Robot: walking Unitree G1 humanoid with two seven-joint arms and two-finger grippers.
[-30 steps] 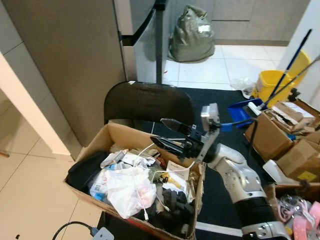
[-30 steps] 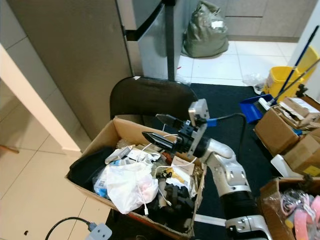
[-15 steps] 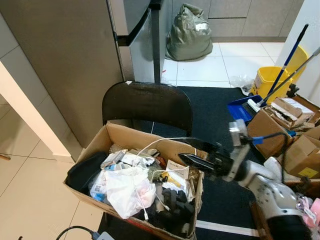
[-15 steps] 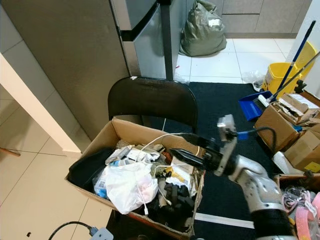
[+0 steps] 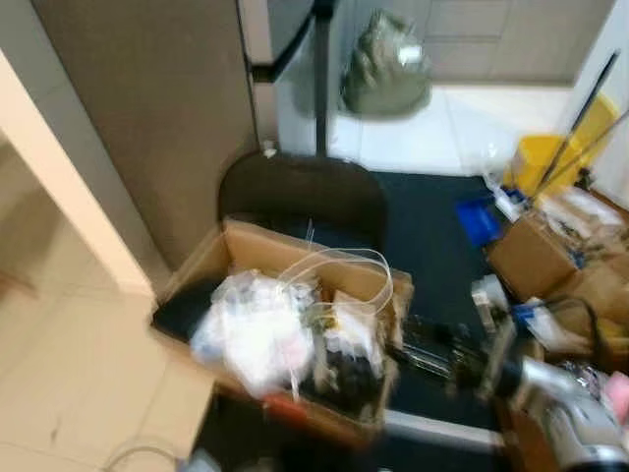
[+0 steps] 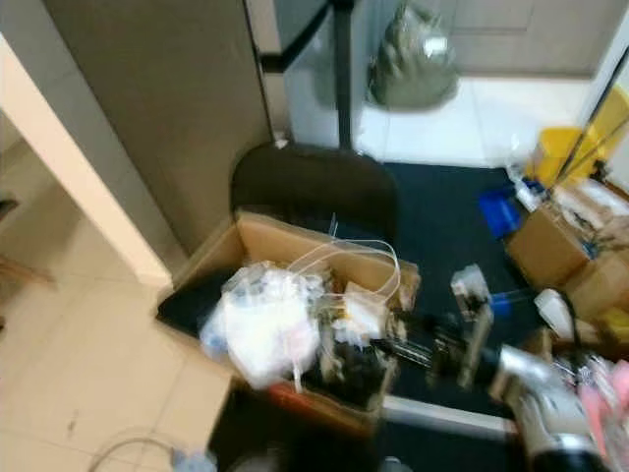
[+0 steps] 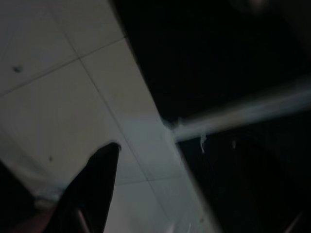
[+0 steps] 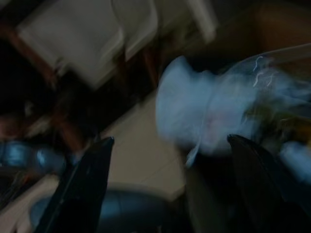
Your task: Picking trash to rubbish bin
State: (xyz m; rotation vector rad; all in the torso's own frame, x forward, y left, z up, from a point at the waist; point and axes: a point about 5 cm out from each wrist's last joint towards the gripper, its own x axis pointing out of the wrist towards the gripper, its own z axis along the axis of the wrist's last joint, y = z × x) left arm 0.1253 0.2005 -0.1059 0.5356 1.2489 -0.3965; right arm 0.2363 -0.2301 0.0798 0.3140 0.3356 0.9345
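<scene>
An open cardboard box (image 5: pixel 246 244) full of trash stands on a black chair (image 5: pixel 300 192). A white plastic bag (image 5: pixel 251 329) lies in its front part, and a white cable (image 5: pixel 344 264) loops up above the clutter. My right gripper (image 5: pixel 405 351) is low at the box's right side, pointing in at the contents. In the blurred right wrist view its fingers (image 8: pixel 82 189) stand wide apart, open, with the white bag (image 8: pixel 194 116) beyond them. In the dark left wrist view one black finger (image 7: pixel 95 184) hangs over pale floor tiles and a dark mat.
A grey-green sack (image 5: pixel 383 74) sits on the tiles behind the chair. A yellow mop bucket (image 5: pixel 541 157), a blue dustpan (image 5: pixel 477 218) and cardboard boxes (image 5: pixel 531 251) crowd the right side. A tall grey cabinet (image 5: pixel 147 108) stands at the left.
The head camera has shifted and blurred. My right arm has drawn back from over the box to low at its right side. The white cable now loops higher above the box.
</scene>
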